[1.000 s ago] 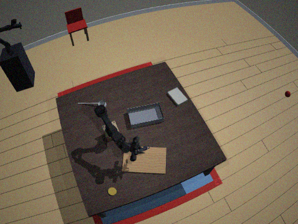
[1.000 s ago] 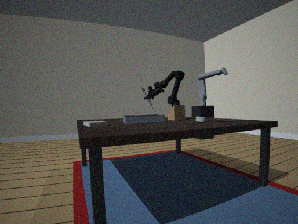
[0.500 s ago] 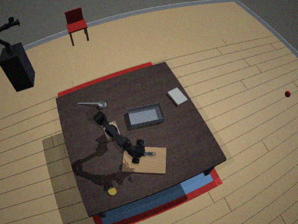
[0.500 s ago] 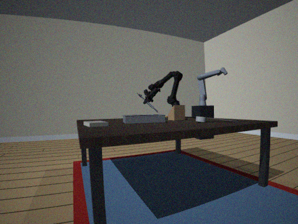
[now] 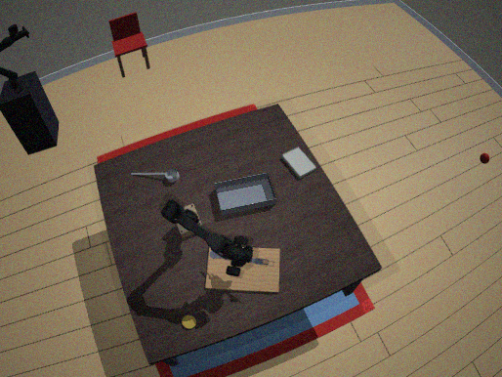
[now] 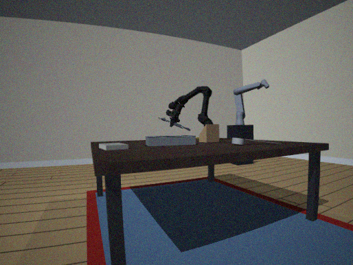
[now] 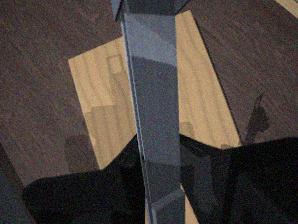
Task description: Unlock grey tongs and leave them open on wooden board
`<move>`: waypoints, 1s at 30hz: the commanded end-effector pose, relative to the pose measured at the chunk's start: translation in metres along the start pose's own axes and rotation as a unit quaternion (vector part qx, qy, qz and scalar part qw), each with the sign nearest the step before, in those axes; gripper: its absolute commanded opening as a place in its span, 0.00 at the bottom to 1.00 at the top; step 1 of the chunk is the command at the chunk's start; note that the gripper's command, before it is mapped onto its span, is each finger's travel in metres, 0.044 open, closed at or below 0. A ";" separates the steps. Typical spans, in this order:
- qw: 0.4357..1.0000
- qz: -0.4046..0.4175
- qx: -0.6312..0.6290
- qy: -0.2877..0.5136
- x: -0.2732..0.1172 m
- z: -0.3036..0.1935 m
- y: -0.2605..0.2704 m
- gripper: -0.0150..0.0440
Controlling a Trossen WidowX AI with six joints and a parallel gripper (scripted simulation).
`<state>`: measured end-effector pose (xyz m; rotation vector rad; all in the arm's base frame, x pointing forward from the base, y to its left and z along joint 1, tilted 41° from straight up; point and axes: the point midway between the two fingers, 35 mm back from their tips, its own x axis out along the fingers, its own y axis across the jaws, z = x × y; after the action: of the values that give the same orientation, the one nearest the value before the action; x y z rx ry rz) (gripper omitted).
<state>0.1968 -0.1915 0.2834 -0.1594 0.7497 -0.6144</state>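
- The long grey metal tongs [image 7: 152,115] are grasped by the black parallel-jaw gripper [image 5: 237,256], with the jaws clenched on them.
- The tongs are held in the air above the light wooden board [image 5: 254,279], tilted.
- The grey rectangular roasting tin [image 5: 244,196] is seen well apart on the dark brown table [image 5: 322,230].

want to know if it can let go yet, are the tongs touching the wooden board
Apart. The exterior view shows the tongs held in the gripper well above the table, with open air beneath them; the wooden board lies flat on the tabletop.
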 end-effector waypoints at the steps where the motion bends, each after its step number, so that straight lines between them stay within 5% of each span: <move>1: 0.999 -0.012 -0.013 0.050 0.006 -0.001 0.001 0.00; 15: 0.974 -0.070 -0.100 0.192 0.015 -0.004 0.006 0.00; 30: 0.972 -0.074 -0.106 0.197 0.018 -0.004 0.006 0.00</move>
<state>0.2061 -0.1947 0.2690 -0.2968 1.1954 -0.7088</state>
